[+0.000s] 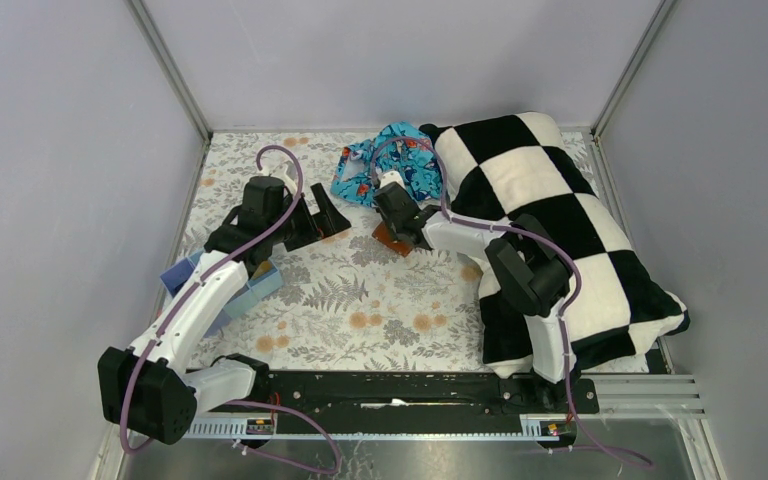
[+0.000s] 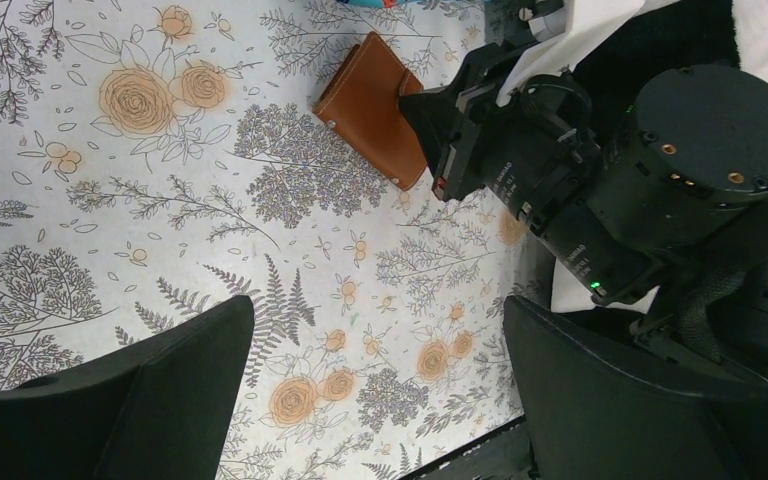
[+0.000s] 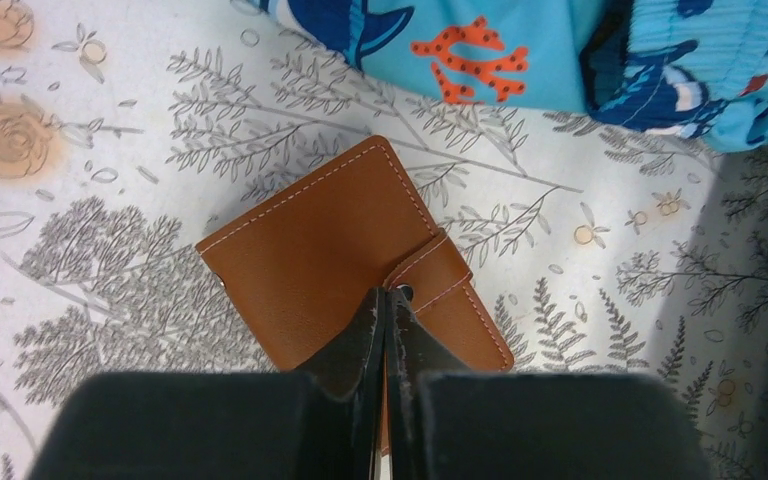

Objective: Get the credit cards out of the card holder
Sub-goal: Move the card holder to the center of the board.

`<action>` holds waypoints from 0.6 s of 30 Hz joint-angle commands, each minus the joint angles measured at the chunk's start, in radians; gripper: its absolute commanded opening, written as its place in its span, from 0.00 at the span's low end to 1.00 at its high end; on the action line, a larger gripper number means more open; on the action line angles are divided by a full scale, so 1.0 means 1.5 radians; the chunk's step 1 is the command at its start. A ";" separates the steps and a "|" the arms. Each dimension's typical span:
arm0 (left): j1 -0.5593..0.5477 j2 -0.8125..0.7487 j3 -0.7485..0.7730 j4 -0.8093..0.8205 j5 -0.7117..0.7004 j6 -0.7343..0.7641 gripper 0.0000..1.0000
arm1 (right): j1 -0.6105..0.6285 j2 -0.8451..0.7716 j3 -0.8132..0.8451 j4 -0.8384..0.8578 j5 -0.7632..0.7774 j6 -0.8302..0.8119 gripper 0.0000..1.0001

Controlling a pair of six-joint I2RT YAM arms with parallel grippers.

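The reddish-brown card holder [image 3: 310, 250] lies folded shut on the floral table, its strap [image 3: 435, 265] snapped over one edge. It also shows in the top view [image 1: 391, 243] and the left wrist view [image 2: 365, 105]. No credit cards show. My right gripper [image 3: 388, 300] is shut, its tips pressed together on top of the holder at the strap's end; it also appears in the top view [image 1: 397, 228]. My left gripper [image 2: 380, 400] is open and empty above the bare tablecloth, left of the holder, as the top view [image 1: 325, 215] shows.
A light-blue compartment box [image 1: 252, 285] sits under the left arm. A black-and-white checkered pillow [image 1: 550, 200] fills the right side. A blue patterned cloth [image 1: 390, 160] lies just behind the holder and also shows in the right wrist view [image 3: 520, 50].
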 commanded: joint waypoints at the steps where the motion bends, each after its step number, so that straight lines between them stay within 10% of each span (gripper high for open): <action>1: -0.003 -0.011 -0.004 0.029 0.009 0.007 0.99 | 0.000 -0.064 0.003 -0.059 -0.054 0.037 0.00; 18: -0.023 0.048 -0.003 0.026 0.077 0.053 0.99 | -0.007 -0.254 -0.119 -0.144 -0.301 0.311 0.00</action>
